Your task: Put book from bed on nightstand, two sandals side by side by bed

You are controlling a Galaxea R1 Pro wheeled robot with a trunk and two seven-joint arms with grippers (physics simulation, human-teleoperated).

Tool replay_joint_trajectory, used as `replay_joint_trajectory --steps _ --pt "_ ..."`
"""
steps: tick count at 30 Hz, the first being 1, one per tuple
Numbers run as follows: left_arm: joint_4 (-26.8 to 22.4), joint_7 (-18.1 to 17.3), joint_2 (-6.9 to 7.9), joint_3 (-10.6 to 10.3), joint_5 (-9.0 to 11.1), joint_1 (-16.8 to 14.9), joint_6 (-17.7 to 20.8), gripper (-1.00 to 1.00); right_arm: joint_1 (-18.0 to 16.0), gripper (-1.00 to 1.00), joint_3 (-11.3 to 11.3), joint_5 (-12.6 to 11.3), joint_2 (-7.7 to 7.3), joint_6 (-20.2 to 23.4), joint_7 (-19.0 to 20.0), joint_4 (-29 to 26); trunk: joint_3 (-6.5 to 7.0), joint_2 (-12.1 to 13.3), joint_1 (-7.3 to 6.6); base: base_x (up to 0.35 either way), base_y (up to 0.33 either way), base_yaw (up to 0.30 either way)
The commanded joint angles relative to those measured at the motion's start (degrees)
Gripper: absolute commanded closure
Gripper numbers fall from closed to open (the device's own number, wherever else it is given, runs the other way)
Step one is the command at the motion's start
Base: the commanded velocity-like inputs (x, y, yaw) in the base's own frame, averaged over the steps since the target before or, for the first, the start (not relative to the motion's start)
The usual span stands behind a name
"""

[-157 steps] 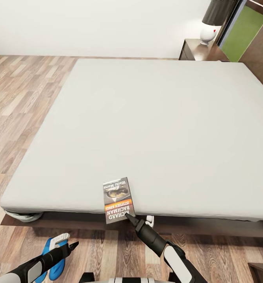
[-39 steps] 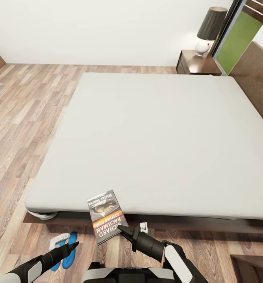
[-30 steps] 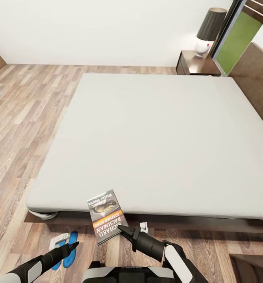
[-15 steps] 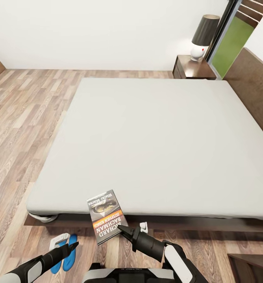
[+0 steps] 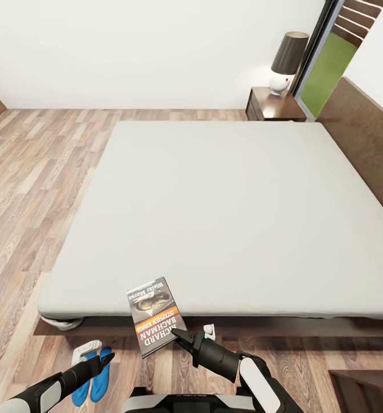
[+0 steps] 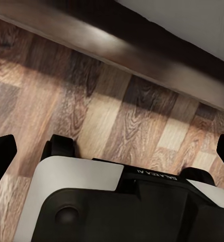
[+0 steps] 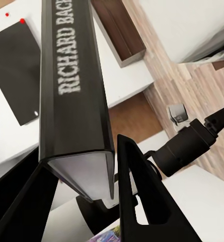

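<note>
The book (image 5: pixel 153 315) hangs tilted just off the bed's near edge, above the floor, with my right gripper (image 5: pixel 176 335) shut on its lower corner. In the right wrist view the two fingers (image 7: pixel 134 191) clamp the book (image 7: pixel 74 80), spine lettering facing the camera. The bed (image 5: pixel 226 201) spreads ahead, its mattress bare. Two blue sandals (image 5: pixel 100 371) lie on the floor by the bed's near left corner, partly behind my left arm. My left gripper (image 5: pixel 108 359) hovers over them, open and empty, its fingers (image 6: pixel 1 156) wide apart. A nightstand (image 5: pixel 272 106) stands at the far right corner.
A lamp (image 5: pixel 286 59) with a dark shade sits on the nightstand, beside a tall window (image 5: pixel 328 70). The dark headboard (image 5: pixel 364 133) runs along the bed's right side. Another dark cabinet corner (image 5: pixel 364 391) shows at the near right. Wood floor (image 5: pixel 31 172) lies open to the left.
The book came off the mattress edge in my right gripper. Over the last second the arms and book kept their pose, while the whole view shifted and the bed looks farther away.
</note>
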Motion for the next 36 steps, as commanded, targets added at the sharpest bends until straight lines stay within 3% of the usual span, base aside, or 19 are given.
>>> replay_joint_trajectory --steps 1,7,36 --pt "0.1 -0.2 0.01 0.2 0.0 0.0 -0.1 -1.0 0.0 1.0 0.0 -0.3 0.0 0.3 0.0 0.0 0.23 0.4 -0.2 0.0 0.0 -0.066" --pt "0.1 -0.2 0.01 0.2 0.0 0.0 -0.1 -1.0 0.0 1.0 0.0 -0.3 0.0 0.3 0.0 0.1 1.85 2.8 -1.52 0.0 0.0 -0.066" --pt "0.1 -0.2 0.01 0.2 0.0 0.0 -0.1 -1.0 0.0 1.0 0.0 -0.2 0.08 0.3 -0.1 0.0 4.49 2.8 -1.52 0.0 0.0 -0.042"
